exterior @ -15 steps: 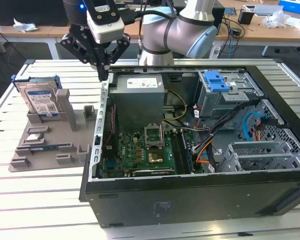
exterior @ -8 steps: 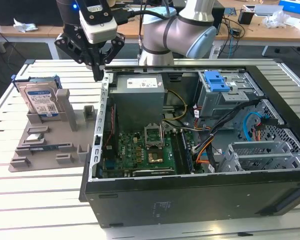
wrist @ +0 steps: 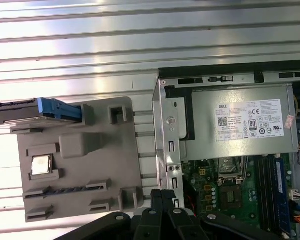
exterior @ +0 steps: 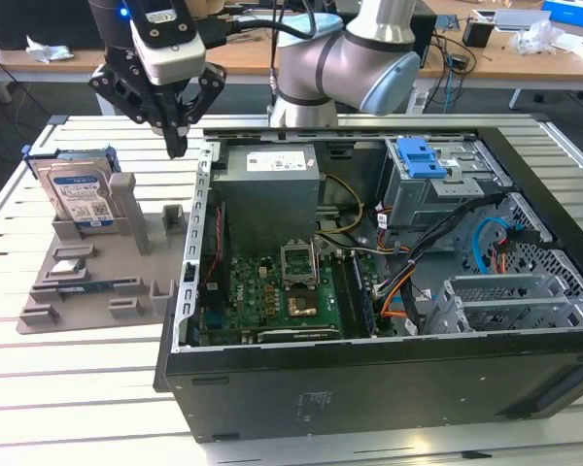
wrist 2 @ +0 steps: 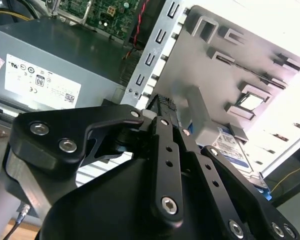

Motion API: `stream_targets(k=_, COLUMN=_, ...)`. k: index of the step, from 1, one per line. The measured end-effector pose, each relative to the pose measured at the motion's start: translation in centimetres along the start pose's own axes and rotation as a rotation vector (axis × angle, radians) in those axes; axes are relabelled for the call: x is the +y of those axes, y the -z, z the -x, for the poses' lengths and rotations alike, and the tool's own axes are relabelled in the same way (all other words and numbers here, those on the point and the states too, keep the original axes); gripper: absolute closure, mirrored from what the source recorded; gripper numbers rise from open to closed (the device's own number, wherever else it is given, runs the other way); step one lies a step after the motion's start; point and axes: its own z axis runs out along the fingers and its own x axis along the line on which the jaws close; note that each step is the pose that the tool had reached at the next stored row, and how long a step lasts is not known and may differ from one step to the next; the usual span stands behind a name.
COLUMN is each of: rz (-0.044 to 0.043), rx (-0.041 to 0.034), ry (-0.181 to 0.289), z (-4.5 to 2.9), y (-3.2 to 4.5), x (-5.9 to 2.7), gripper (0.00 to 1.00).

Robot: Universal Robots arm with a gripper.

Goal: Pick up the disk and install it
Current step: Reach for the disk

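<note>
My black gripper (exterior: 178,146), fingers pressed together on nothing, hangs above the white slatted metal table (exterior: 78,388). The silver blue-railed disk (exterior: 78,194) stands upright in the grey plastic tray (exterior: 87,277) beside the open black computer case (exterior: 369,388); wooden desks (exterior: 525,60) behind.

open air above the disk (exterior: 81,197)

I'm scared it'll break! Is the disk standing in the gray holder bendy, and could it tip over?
Probably stiff: the disk looks like a metal block. It stands on edge in the gray holder, so a sideways push might tip it.
</note>
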Motion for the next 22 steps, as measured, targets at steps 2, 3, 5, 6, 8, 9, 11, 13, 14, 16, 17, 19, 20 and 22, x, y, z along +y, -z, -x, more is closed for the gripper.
stream_targets(k=2, rz=0.0, rx=0.0, ry=0.0, z=-0.43, y=0.01, x=-0.03, gripper=0.89)
stream_targets(k=3, rz=0.0, rx=0.0, ry=0.0, z=-0.54, y=0.02, x=-0.04, gripper=0.89)
stream_targets(k=5, rz=0.0, rx=0.0, ry=0.0, z=-0.91, y=0.03, x=-0.07, gripper=0.89)
stream_targets(k=6, rz=0.0, rx=0.0, ry=0.0, z=-1.02, y=0.03, x=-0.08, gripper=0.89)
stream_targets(k=8, rz=0.0, rx=0.0, ry=0.0, z=-1.48, y=0.04, x=-0.11, gripper=0.89)
stream_targets(k=9, rz=0.0, rx=0.0, ry=0.0, z=-1.62, y=0.04, x=-0.12, gripper=0.89)
stream_targets(k=11, rz=0.0, rx=0.0, ry=0.0, z=-2.07, y=0.05, x=-0.15, gripper=0.89)
stream_targets(k=13, rz=0.0, rx=0.0, ry=0.0, z=-2.38, y=0.06, x=-0.18, gripper=0.89)
stream_targets(k=14, rz=0.0, rx=0.0, ry=0.0, z=-2.49, y=0.07, x=-0.18, gripper=0.89)
stream_targets(k=16, rz=0.0, rx=0.0, ry=0.0, z=-2.99, y=0.08, x=-0.22, gripper=0.89)
stream_targets(k=17, rz=0.0, rx=0.0, ry=0.0, z=-3.17, y=0.09, x=-0.24, gripper=0.89)
stream_targets(k=19, rz=0.0, rx=0.0, ry=0.0, z=-3.44, y=0.09, x=-0.26, gripper=0.89)
stream_targets(k=20, rz=0.0, rx=0.0, ry=0.0, z=-3.52, y=0.09, x=-0.26, gripper=0.89)
stream_targets(k=22, rz=0.0, rx=0.0, ry=0.0, z=-3.71, y=0.1, x=-0.28, gripper=0.89)
